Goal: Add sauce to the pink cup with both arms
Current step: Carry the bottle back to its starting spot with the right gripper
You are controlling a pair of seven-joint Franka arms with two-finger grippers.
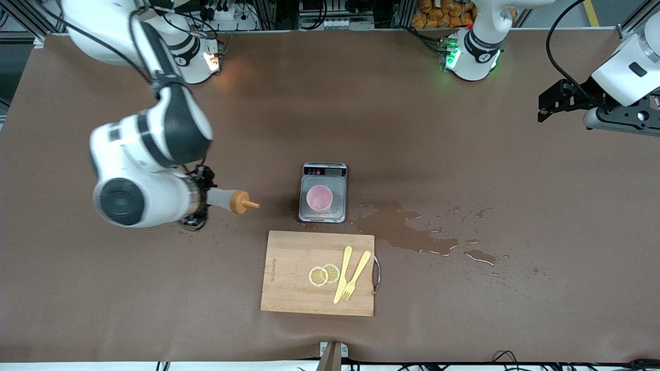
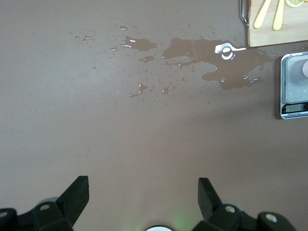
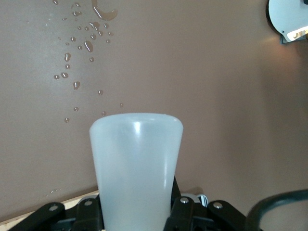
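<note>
Sauce [image 1: 227,200] is clamped sideways in your right end effector [image 1: 198,202]; pink cup [image 1: 319,198] unfilled, left end effector [image 2: 143,195] open, waiting.

White jointed arms [image 1: 149,170], black bands, black cables
</note>
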